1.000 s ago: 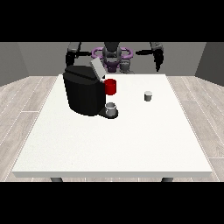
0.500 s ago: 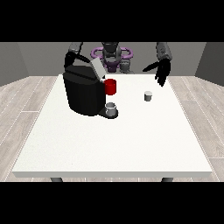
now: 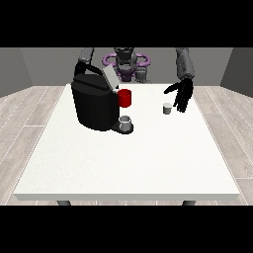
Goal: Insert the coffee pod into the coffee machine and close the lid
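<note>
Hand at view's right point(image 3: 182, 94) — fingers straight, beside coffee pod point(image 3: 167, 108)

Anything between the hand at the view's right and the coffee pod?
Nothing: in the front view only a short bare stretch of table separates the open hand from the coffee pod.

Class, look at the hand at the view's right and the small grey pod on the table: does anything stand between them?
Nothing visible does. The hand at the view's right, fingers straight and pointing down, hangs just beside the coffee pod, with only bare white table between them. The coffee machine stands well off toward the view's left.
</note>
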Tool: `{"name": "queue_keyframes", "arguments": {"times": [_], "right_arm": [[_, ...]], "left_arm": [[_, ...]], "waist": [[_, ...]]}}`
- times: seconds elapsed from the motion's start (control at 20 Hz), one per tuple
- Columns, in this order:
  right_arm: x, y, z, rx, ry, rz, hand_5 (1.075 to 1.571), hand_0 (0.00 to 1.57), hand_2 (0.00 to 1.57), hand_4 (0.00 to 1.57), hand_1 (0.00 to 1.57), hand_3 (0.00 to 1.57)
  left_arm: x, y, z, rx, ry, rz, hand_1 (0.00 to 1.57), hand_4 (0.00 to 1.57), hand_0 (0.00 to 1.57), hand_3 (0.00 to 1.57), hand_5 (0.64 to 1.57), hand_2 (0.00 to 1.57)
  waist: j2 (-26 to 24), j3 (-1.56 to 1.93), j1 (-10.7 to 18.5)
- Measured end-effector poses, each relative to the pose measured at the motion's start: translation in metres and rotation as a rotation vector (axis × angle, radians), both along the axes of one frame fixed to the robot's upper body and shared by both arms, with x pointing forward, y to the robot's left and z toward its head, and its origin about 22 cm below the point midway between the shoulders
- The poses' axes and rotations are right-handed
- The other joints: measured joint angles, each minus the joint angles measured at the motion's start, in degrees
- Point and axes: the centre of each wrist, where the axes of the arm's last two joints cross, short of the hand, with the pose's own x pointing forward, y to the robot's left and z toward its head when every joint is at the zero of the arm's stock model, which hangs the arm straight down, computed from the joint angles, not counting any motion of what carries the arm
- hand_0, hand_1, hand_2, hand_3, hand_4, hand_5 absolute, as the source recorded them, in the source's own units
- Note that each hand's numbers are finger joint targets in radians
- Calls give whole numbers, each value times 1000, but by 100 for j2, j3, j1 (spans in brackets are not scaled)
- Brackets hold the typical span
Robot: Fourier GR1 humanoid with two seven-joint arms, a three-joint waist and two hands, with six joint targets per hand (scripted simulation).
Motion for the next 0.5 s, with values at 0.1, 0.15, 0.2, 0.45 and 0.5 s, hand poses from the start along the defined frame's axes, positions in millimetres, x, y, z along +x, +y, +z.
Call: {"name": "queue_keyframes", "arguments": {"times": [0.1,0.15,0.2,0.45,0.5], "right_arm": [[5,0,1,1,14,-12,1571,0,0,0,0,0],[8,3,1,5,18,-15,1571,0,0,0,0,0],[8,5,-1,11,36,-12,1571,0,0,0,0,0],[17,2,-3,26,60,-13,1571,0,0,0,0,0],[19,2,-5,27,65,-16,1571,0,0,0,0,0]], "left_arm": [[6,-5,-3,32,-9,0,261,0,261,247,1571,589],[11,-10,-3,44,-21,-7,488,0,488,486,1571,724],[15,-13,-3,49,-23,-7,760,0,760,622,1571,877],[25,-32,-12,135,-77,-15,1071,448,1071,914,1571,1107],[27,-38,-12,159,-93,-31,1071,465,1071,931,1571,1132]], "waist": [[41,-1,56],[63,-1,86],[45,-1,84],[74,0,159],[87,1,197]]}}
